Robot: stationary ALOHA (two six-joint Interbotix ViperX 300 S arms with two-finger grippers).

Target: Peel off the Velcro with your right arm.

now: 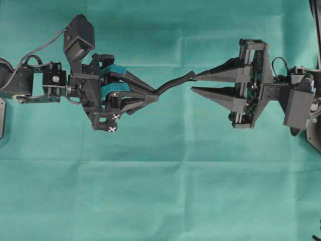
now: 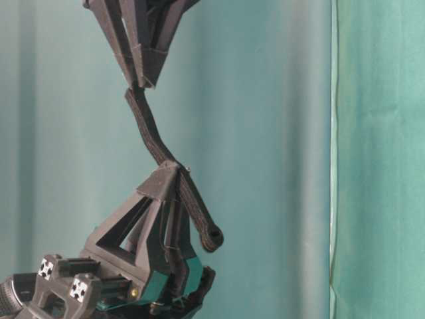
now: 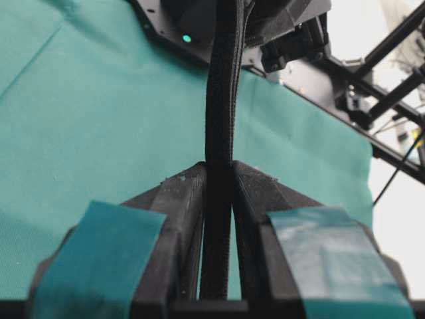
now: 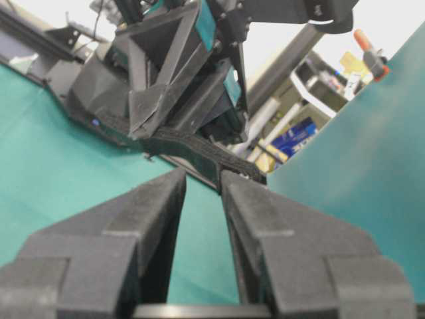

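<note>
My left gripper (image 1: 150, 96) clamps the Velcro (image 1: 173, 84); my right gripper (image 1: 193, 83), jaws narrowly apart, must pinch one layer's tip and pull.

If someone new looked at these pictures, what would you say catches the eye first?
Most striking is the Velcro, a thin black strip stretched in mid-air between the two arms above the green cloth. The left gripper, with teal finger pads, is clamped on one part of it. The right gripper, all black with long pointed jaws, meets the strip's other end with jaws apart; only one jaw tip reaches it.
</note>
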